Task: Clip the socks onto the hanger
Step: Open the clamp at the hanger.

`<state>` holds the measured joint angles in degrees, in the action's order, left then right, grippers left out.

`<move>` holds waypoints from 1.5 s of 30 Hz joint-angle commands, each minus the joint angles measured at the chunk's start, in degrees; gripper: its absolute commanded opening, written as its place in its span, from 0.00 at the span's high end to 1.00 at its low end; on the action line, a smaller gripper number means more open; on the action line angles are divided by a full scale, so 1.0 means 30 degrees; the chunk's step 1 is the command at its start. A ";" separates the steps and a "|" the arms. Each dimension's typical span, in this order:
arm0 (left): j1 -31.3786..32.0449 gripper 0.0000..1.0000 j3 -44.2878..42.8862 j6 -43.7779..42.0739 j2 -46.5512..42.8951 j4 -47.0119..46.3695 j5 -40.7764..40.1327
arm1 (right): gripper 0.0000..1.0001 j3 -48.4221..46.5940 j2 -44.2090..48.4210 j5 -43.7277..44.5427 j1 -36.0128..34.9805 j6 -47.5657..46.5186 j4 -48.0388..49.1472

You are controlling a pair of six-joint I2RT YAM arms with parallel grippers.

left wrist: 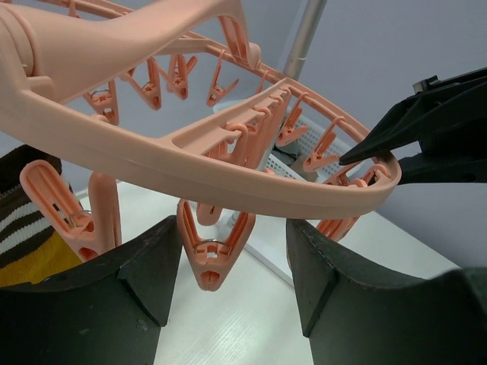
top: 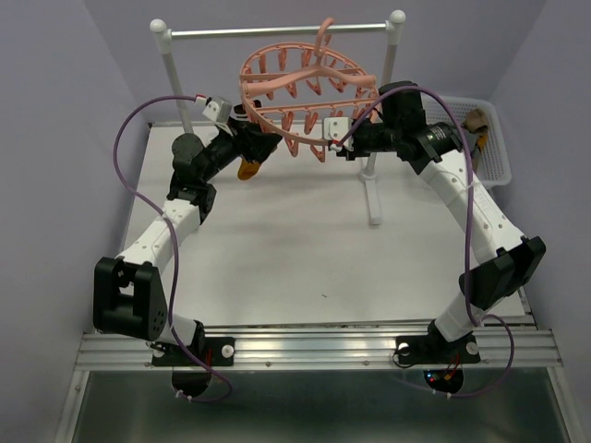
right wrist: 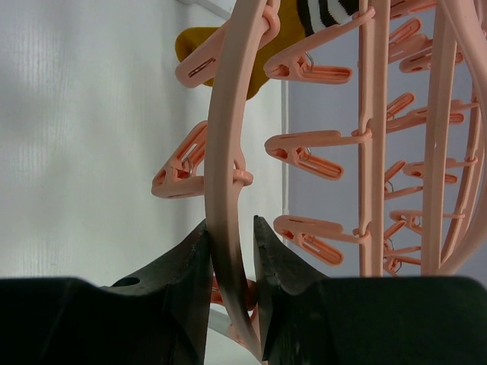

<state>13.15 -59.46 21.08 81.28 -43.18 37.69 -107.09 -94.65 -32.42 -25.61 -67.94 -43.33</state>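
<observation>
One sock [top: 247, 169], orange-mustard with a black-and-white striped cuff, hangs below the left rim of the hanger [left wrist: 228, 179]. The hanger is a salmon-pink plastic ring with cross spokes, a hook on top and many clips dangling beneath. It hangs tilted by its hook from the bar of a white-posted rail stand [top: 277, 32], above the table [top: 277, 258]. A white mesh basket [top: 497, 166] sits to the right of the hanger and behind it.

Only the overhead view takes in both arms, the stand and the basket. The left wrist view adds what is lost from above: one clip [left wrist: 209, 266] hangs between the spread fingers of the left tool [left wrist: 232, 228] and touches neither, with the sock just to its left. Which clip holds the sock cannot be told. The right wrist view shows the right tool [right wrist: 230, 236] closed on the hanger's ring, one finger against each face.

Both arms rise from their bases with elbows bowed outward. They reach inward to the hanger, the left to its left rim and the right to its right rim.
</observation>
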 commanded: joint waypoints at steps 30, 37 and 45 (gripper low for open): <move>0.0042 0.57 -0.0863 0.1556 0.0389 -0.3801 0.1352 | 0.73 0.0013 0.0144 0.0584 -0.0078 0.0675 -0.0322; 0.0012 0.83 -0.0483 0.1674 0.0301 -0.3772 0.0796 | 0.73 0.0159 0.0203 0.0730 -0.0078 0.0733 -0.0205; -0.0017 1.00 -0.0015 0.1938 -0.0138 -0.3420 0.0210 | 0.74 0.0422 0.0232 0.1520 -0.0078 0.1025 0.0234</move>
<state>13.13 -59.79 26.26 82.76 -49.50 39.75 -106.59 -94.65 -31.24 -25.98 -67.55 -42.96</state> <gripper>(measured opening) 0.446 0.293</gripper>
